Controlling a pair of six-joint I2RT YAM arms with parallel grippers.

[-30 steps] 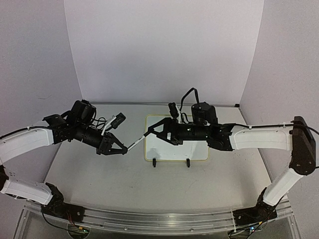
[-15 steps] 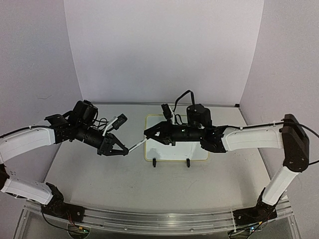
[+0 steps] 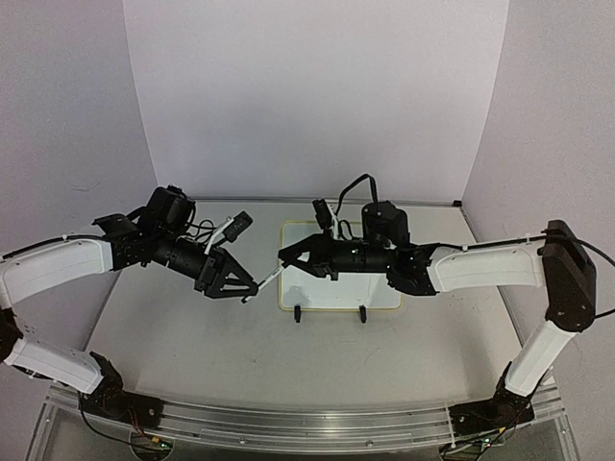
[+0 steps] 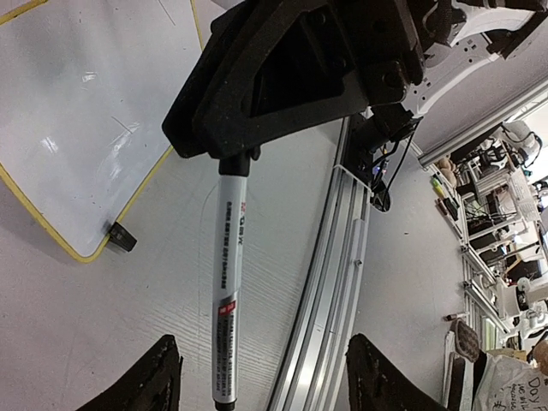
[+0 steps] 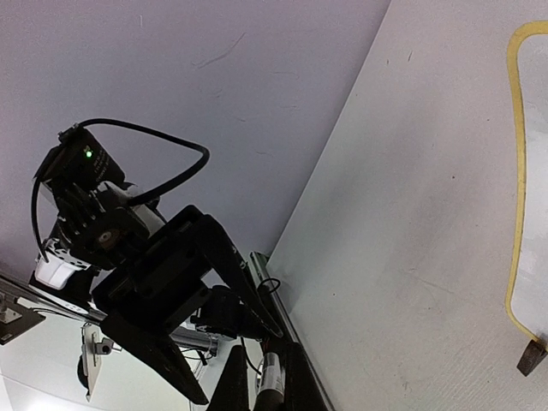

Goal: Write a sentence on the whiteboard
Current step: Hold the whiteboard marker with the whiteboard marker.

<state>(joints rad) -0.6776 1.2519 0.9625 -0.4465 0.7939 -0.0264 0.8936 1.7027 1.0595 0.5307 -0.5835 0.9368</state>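
Note:
The whiteboard [image 3: 322, 290] lies on the table at centre, its far half under my right arm; its yellow-rimmed corner [image 4: 77, 120] looks blank, and the sentence is out of view. A white marker [image 3: 265, 280] hangs in the air left of the board. My right gripper [image 3: 282, 256] is shut on its far end, the barrel [image 5: 272, 383] pinched between the fingers. My left gripper [image 3: 251, 287] is open around the near end, and the marker [image 4: 229, 291] runs between its spread fingers [image 4: 156, 382], touching neither.
Two black clip feet [image 3: 299, 313] stand at the board's near edge. An aluminium rail [image 3: 307, 423] runs along the table's front. White walls close in the back and both sides.
My right gripper closed on the marker's far end. My left gripper then opened and let go of the marker, and the left arm shifted slightly right.

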